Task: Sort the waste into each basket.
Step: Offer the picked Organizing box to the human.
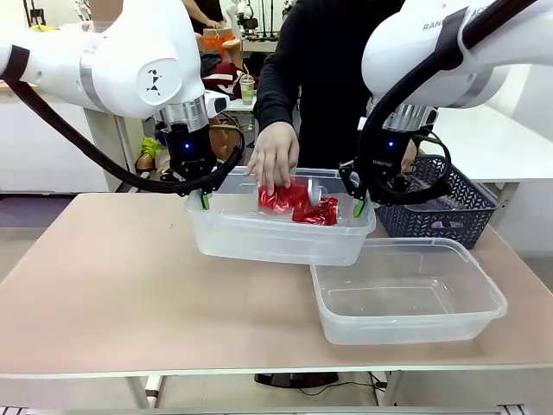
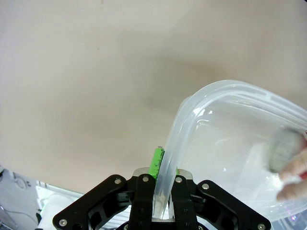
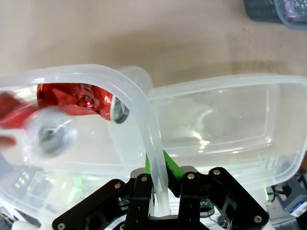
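We see two white robot arms holding one clear tub [image 1: 275, 246] between them at the middle of the table [image 1: 112, 285]. The left gripper [image 1: 206, 201] is pinching the tub's left rim, with its green pads pressed on either side of the plastic wall. The right gripper [image 1: 359, 206] is pinching the right rim in the same way. Red cans [image 1: 302, 207] lie inside this tub, toward its far right. A person's hand [image 1: 272, 160] reaches down into the tub from the far side, fingers on one of the cans. A second clear tub [image 1: 484, 298] sits on the table at the near right, and the held tub's near right corner overlaps its far left corner. A dark lattice basket [image 1: 449, 212] stands at the far right.
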Controlling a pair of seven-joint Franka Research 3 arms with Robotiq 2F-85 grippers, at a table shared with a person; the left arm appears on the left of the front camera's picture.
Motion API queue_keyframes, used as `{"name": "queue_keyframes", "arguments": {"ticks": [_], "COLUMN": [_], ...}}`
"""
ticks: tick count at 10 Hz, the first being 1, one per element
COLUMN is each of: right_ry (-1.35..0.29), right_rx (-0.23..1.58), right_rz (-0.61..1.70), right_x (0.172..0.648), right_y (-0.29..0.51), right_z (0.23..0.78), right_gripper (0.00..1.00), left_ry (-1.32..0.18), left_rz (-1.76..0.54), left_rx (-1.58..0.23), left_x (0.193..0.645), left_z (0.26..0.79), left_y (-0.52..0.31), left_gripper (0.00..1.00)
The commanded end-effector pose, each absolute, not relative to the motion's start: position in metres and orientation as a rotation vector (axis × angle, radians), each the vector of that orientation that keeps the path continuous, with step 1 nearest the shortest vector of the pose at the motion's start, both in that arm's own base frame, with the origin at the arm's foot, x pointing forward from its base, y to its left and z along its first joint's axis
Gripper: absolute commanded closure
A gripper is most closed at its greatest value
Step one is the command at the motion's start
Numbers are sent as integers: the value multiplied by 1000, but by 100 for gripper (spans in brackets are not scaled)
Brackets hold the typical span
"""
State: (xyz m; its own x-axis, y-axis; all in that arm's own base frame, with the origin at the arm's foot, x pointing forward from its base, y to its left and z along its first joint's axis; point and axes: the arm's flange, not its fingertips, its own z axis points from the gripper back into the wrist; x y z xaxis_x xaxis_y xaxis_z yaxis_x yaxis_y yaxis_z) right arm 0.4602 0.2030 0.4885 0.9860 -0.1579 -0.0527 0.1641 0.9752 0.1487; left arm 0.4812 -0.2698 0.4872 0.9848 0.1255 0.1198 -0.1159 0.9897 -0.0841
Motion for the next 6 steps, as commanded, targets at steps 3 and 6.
{"name": "queue_keyframes", "arguments": {"ticks": [3,6], "right_ry": [36,36], "right_rx": [154,154], "right_rz": [-157,-157], "right_x": [458,458], "right_y": [204,204], "right_z": [492,492], "right_gripper": [95,95], "left_ry": [-130,-130], "left_rz": [135,135], "left_rx": [-79,-79], "left_x": [483,483], "left_z": [488,488], "left_y": [-268,-268], "left_gripper": [94,94]}}
